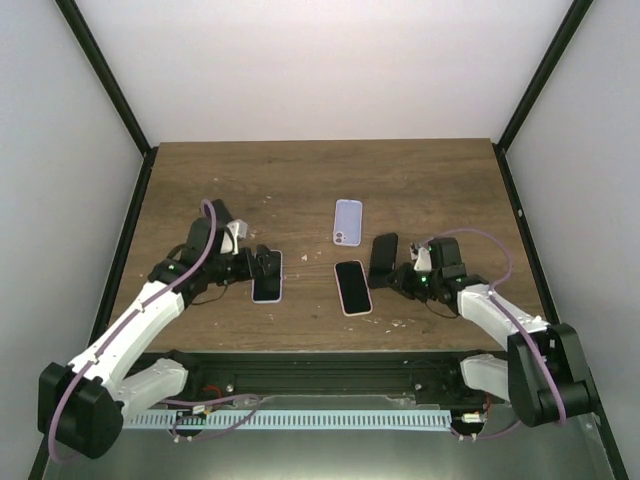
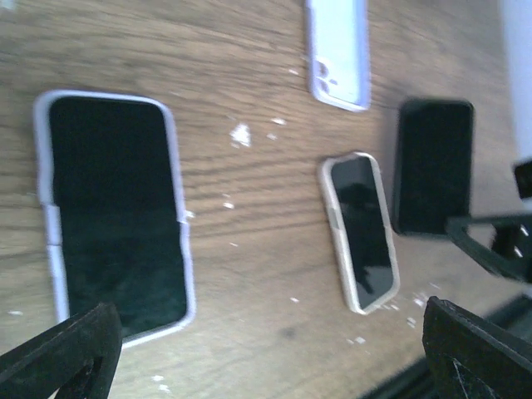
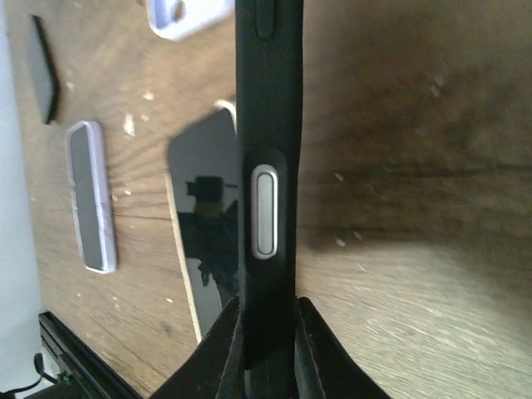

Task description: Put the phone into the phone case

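A black phone case (image 1: 382,258) is held tilted over the wooden table, with a silver side button showing in the right wrist view (image 3: 264,208). My right gripper (image 1: 402,276) is shut on its lower end (image 3: 268,324). A phone (image 1: 352,287) with a pale rim lies screen up just left of it (image 3: 204,208). An empty lavender case (image 1: 347,222) lies behind them. Another phone in a lavender case (image 1: 267,275) lies at the left (image 2: 112,216). My left gripper (image 1: 260,264) is open and empty above it.
White crumbs are scattered over the wooden table (image 1: 300,180). A black frame rail (image 1: 320,365) runs along the near edge. Grey walls close the sides and the back. In the left wrist view the pale-rimmed phone (image 2: 359,233) and the black case (image 2: 432,166) lie to the right.
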